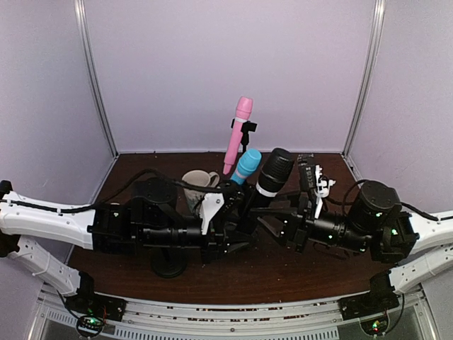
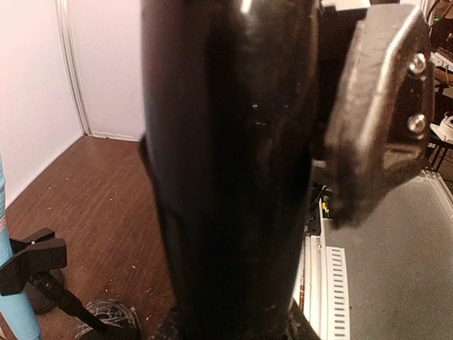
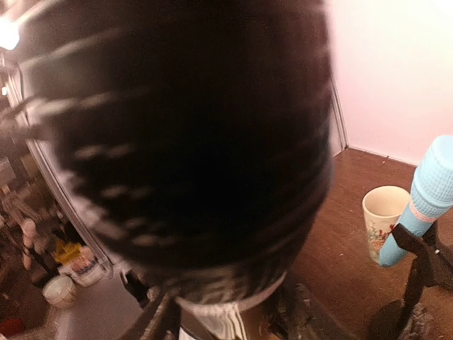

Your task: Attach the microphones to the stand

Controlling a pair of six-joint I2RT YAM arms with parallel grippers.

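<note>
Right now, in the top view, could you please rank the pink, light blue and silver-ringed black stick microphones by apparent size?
1. Pink stick microphone: longest showing.
2. Black microphone with a silver ring: thicker and nearer the camera, lower body hidden; close to pink, so unsure.
3. Light blue microphone: only its head shows.

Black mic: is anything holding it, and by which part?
Left fingers clamp the black microphone on its handle, below the head. The right fingers are opening and do not grip it.
</note>
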